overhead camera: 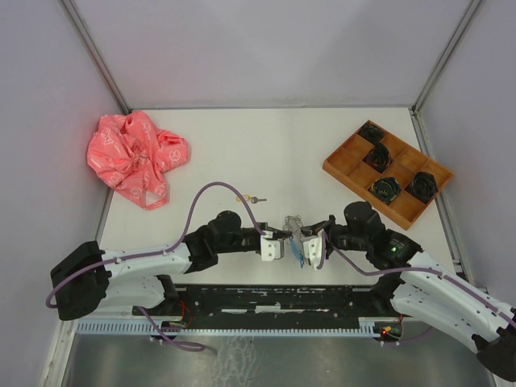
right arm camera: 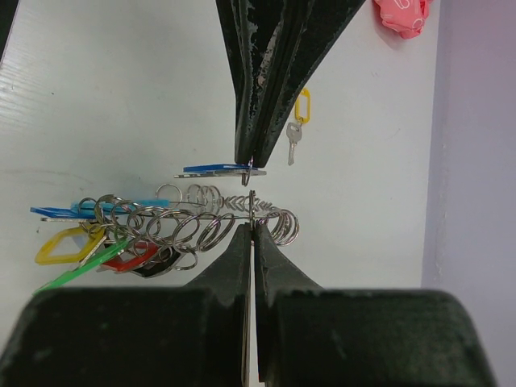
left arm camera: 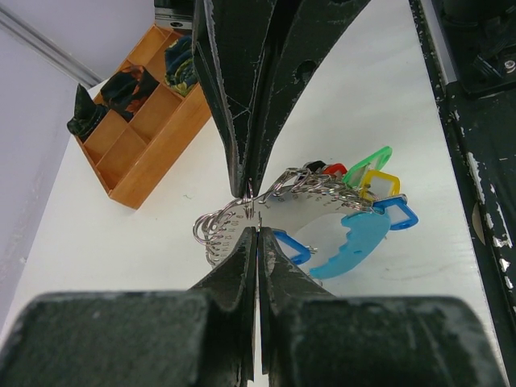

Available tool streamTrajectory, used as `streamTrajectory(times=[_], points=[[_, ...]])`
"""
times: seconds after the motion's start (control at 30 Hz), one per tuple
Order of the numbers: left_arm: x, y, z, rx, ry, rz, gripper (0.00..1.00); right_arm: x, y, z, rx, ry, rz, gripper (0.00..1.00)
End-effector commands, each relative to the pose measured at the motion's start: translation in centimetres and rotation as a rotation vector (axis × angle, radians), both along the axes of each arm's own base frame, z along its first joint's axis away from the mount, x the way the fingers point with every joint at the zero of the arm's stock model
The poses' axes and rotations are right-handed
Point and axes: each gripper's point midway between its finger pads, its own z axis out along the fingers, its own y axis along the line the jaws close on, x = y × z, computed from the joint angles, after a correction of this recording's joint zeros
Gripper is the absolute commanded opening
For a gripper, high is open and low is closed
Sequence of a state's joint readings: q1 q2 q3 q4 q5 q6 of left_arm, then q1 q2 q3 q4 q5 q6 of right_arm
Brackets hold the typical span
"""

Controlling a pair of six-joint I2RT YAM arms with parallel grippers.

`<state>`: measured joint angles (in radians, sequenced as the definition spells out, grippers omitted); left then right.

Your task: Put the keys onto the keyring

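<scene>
Left gripper (overhead camera: pixel 282 240) is clenched on a blue-tagged key and right gripper (overhead camera: pixel 308 243) on the keyring (overhead camera: pixel 294 225), held at near centre. A loose key (overhead camera: pixel 251 198) lies just beyond. Bag (overhead camera: pixel 133 157) far left and tray (overhead camera: pixel 340 149) far right are well apart.

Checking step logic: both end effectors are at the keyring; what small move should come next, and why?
Probably use the left end effector to thread its key onto the keyring. It pinches a blue-tagged key and the right end effector pinches the keyring, and the loose key lies apart from it, on the left side.
</scene>
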<state>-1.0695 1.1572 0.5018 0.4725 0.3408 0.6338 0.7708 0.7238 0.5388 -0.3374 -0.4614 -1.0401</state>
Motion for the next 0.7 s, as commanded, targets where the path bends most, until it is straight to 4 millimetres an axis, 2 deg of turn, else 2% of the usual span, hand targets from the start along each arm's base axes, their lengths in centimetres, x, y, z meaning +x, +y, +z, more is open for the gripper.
streamTrajectory(times=[0.0,0.4,0.67], points=[[0.27,-0.52,1.38,-0.031,-0.058,0.0,0.03,0.44,0.8,1.6,0.058,-0.037,0.003,0.01],[0.94,-0.22,1.3,-0.026,-0.066,0.044,0.03,0.31,0.71,1.63,0.059,-0.034,0.003,0.01],[0.61,-0.38,1.62,-0.035,-0.065,0.024,0.03,0.32,0.81,1.63,0.058,-0.03,0.005,0.01]])
